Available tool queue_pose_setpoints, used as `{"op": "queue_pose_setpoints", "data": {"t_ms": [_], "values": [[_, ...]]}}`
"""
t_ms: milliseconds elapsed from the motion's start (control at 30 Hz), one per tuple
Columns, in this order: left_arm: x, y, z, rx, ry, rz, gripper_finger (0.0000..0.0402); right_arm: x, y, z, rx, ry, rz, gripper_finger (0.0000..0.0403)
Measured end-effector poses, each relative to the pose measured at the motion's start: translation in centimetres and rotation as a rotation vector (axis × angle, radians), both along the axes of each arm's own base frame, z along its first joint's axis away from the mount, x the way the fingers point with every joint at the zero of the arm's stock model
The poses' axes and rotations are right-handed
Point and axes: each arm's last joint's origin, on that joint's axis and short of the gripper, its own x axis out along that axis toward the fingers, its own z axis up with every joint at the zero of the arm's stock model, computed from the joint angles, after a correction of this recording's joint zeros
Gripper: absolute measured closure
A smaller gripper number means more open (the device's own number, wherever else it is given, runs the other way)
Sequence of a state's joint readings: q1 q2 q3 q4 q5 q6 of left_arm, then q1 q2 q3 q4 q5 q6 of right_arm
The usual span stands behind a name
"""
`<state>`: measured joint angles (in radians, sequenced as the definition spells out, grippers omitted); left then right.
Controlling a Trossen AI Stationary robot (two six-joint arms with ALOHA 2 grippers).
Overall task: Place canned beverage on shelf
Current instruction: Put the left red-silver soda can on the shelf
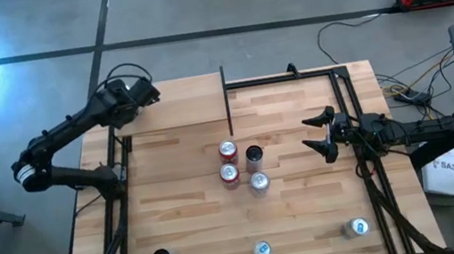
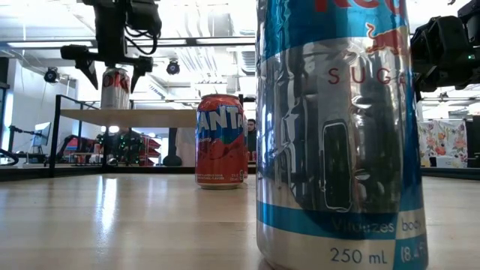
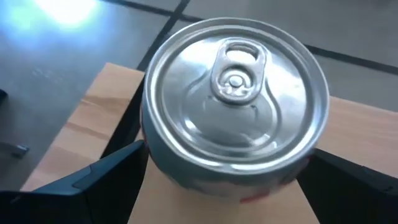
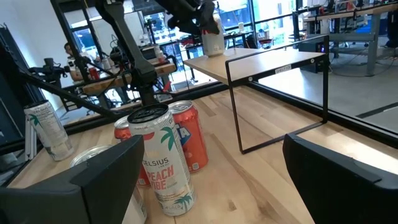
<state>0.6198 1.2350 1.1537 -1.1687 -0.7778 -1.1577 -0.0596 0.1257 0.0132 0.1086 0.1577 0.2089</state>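
A silver can with red lettering (image 2: 115, 88) stands upright at the left end of the shelf, a pale wood board (image 1: 192, 101) on a thin black frame at the table's far left. The shelf also shows in the low view (image 2: 142, 117) and the right wrist view (image 4: 273, 65). My left gripper (image 1: 143, 93) comes down over the can and is shut on it; the can's top (image 3: 235, 106) fills the left wrist view. My right gripper (image 1: 319, 136) hangs open and empty over the table's right side, facing a cluster of cans. My left gripper pinches the can's side wall just below the top rim (image 3: 149, 158) between its two fingers (image 3: 93, 180), one on each side. It comes from above, pointing down. The can is upright, its base at the shelf board (image 2: 115, 109); I cannot tell whether it rests there.
Several cans stand at the table's middle (image 1: 228, 151), among them a Fanta (image 4: 189, 140) and a Celsius (image 4: 163, 162). Three more stand along the near edge (image 1: 262, 250). A Red Bull can (image 2: 337, 135) is right in front of the low camera. The shelf's black frame (image 4: 326, 81) rises from the tabletop.
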Motion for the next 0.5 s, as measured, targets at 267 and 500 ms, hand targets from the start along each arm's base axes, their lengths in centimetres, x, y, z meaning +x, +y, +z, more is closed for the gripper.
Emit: {"op": "queue_pose_setpoints", "data": {"t_ms": [267,500], "values": [[0.18,0.07,-0.31,0.043,0.02,0.001,0.0041,0.0,0.0,0.0,0.0,0.0,0.0,0.0035],[0.38,0.22,-0.67,0.081,0.034,0.0,0.0069,0.0,0.0,0.0,0.0,0.0,0.0,0.0035]]}}
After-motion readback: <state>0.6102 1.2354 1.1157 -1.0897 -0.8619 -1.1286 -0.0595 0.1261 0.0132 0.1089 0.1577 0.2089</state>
